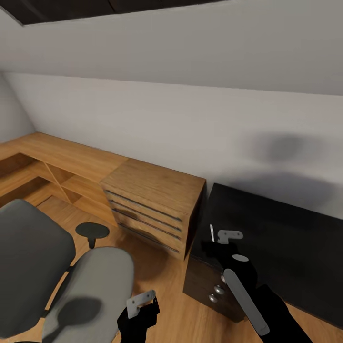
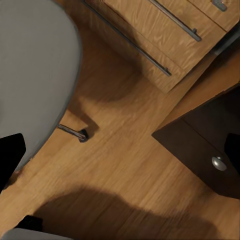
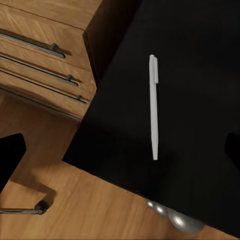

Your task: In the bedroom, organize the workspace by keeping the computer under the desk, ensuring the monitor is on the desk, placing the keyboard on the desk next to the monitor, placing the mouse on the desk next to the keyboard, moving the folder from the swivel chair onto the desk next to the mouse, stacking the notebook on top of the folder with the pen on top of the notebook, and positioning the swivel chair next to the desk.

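Note:
The white pen [image 3: 154,107] lies flat on the glossy black desk [image 3: 200,65], close to its corner above the drawer unit; in the head view the pen [image 1: 212,233] is a short white stick at that corner. My right gripper [image 1: 225,237] hovers just over it, open, with its dark fingers [image 3: 11,156] spread wide and apart from the pen. The grey swivel chair [image 1: 88,293] stands on the floor to the left of the desk [image 1: 281,238]. My left gripper [image 1: 141,302] hangs open and empty beside the chair seat [image 2: 32,75].
A light wood dresser [image 1: 152,202] with long handles stands against the desk's left side, and a low wooden shelf bench [image 1: 62,162] runs along the wall. The desk's drawer unit has round silver knobs [image 2: 218,163]. A chrome chair leg [image 2: 74,132] reaches over the wood floor.

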Robot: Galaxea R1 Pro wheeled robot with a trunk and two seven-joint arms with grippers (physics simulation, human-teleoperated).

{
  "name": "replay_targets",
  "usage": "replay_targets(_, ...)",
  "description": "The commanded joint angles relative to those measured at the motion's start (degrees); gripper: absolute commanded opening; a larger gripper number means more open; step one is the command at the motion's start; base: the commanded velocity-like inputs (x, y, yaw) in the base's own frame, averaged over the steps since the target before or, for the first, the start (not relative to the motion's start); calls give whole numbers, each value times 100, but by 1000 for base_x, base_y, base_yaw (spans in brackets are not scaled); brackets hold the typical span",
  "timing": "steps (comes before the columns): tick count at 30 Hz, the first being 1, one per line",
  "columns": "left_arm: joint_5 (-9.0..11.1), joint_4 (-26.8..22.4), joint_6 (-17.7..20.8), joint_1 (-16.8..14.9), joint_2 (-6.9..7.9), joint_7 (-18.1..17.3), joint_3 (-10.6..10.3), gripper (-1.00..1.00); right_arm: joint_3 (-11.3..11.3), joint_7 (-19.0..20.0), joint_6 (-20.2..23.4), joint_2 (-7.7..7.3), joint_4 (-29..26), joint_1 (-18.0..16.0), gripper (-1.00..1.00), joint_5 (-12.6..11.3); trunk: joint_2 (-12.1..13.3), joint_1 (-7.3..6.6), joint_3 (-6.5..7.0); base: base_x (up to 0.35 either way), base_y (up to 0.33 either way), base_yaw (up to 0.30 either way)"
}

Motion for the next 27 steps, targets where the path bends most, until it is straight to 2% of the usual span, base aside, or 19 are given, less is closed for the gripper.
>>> replay_targets(1, 4, -10, 41, -7, 4, 39, -12, 100, 13, -60, 10, -7, -3, -7, 100, -51, -9, 5, -9, 255, 0, 0)
replay_targets(12, 4, -11, 35, -7, 6, 39, -10, 100, 4, -63, -29, 7, 138, -12, 100, 2, -9, 5, -9, 55, 0, 0)
replay_targets(14, 2, -11, 35, -7, 9, 39, -10, 100, -8, -62, -36, 21, 483, -207, 100, 47, -9, 5, -9, 0, 0, 0)
replay_targets(16, 2, -11, 35, -7, 11, 39, -10, 100, -12, -59, -35, 25, 970, -726, 100, 65, -9, 5, -9, 0, 0, 0)
replay_targets(17, 2, -11, 35, -7, 11, 39, -10, 100, -12, -58, -35, 25, 1138, -874, 100, 67, -9, 5, -9, 0, 0, 0)
replay_targets(18, 2, -12, 35, -7, 12, 39, -10, 100, -13, -51, -37, 26, 1525, -1170, 100, 69, -9, 5, -9, 0, 0, 0)
replay_targets(20, 2, -15, 35, -7, 12, 39, -10, 100, -14, -45, -44, 27, 1968, -1476, 100, 74, -9, 5, -9, 0, 0, 0)
replay_targets(22, 2, -27, 35, -7, 12, 39, -10, 100, -11, -34, -102, 34, 2924, -2164, 100, 74, -9, 5, -9, 0, 0, 0)
replay_targets(24, 2, -31, 35, -7, 12, 39, -10, 100, -6, -21, -170, 51, 3391, -2525, 100, 70, -9, 5, -9, 0, 0, 0)
replay_targets(25, 2, -33, 35, -7, 12, 39, -10, 100, -3, 23, -243, 89, 3826, -2857, 100, 73, -9, 5, -9, 0, 0, 0)
replay_targets(27, 2, -36, 35, -7, 12, 39, -10, 100, 2, 105, -294, 143, 4213, -3138, 100, 81, -9, 5, -9, 0, 0, 0)
